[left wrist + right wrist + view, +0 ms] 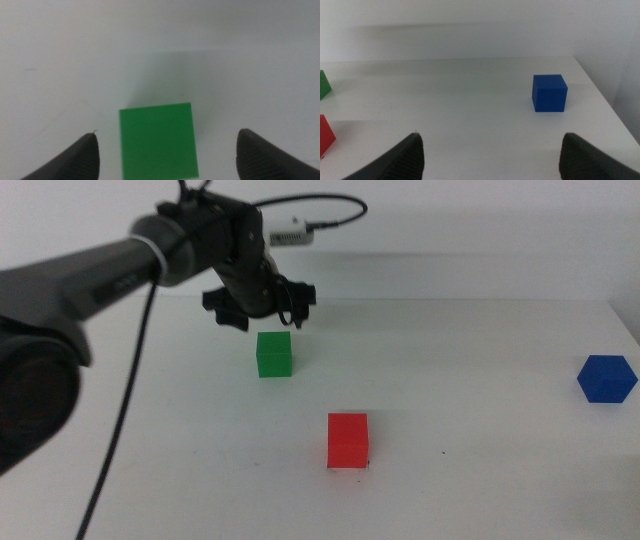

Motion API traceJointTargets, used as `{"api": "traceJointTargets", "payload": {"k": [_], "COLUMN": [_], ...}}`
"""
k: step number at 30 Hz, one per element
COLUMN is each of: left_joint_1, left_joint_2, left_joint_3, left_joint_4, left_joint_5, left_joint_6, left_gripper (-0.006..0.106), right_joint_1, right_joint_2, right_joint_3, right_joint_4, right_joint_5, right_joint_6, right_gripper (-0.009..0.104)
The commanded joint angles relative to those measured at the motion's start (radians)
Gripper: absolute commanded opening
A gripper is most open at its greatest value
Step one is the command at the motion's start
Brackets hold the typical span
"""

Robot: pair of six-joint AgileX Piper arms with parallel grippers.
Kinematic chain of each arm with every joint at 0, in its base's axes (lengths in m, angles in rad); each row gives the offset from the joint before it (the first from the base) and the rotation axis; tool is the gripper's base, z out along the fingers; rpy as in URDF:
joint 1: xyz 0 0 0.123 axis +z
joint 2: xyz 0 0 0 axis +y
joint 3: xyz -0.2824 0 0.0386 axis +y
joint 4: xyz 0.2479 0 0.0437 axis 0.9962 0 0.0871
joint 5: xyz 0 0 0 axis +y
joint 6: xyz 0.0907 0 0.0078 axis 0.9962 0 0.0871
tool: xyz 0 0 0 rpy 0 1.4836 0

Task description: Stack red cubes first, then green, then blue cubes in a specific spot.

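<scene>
Hovering above the green cube (274, 354), left tool (258, 308) spread wide and empty, cube below its jaws, right tool (490, 150) open, idle.

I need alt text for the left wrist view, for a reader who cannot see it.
A small matte green cube sits on the white table, centred below the gap of the open left pincer, whose two dark jaws appear on either side of it without touching.

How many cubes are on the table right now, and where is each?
3. The green cube sits just below the open left claw. The red cube stands alone near the table's centre. The blue cube is far right. None stacked.
</scene>
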Motion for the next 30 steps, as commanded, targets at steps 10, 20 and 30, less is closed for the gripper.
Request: {"api": "traceJointTargets", "payload": {"k": [10, 20, 30], "left_joint_1": [0.003, -0.073, -0.405], "left_joint_2": [0.109, -0.12, -0.351], "left_joint_3": [-0.036, 0.119, 0.353], "left_joint_4": [-0.026, 0.047, 0.231], "left_joint_5": [-0.042, 0.041, 0.028], "left_joint_6": [0.011, -0.106, -0.506], "left_gripper": [0.068, 0.022, 0.023], "right_joint_1": [-0.002, -0.002, -0.002], "right_joint_2": [-0.004, -0.004, -0.004], "right_joint_3": [0.002, 0.002, 0.002], "right_joint_4": [-0.003, -0.003, -0.003], "right_joint_5": [-0.003, -0.003, -0.003], "right_joint_6": [-0.007, -0.007, -0.007], "right_gripper": [0.093, 0.093, 0.093]}}
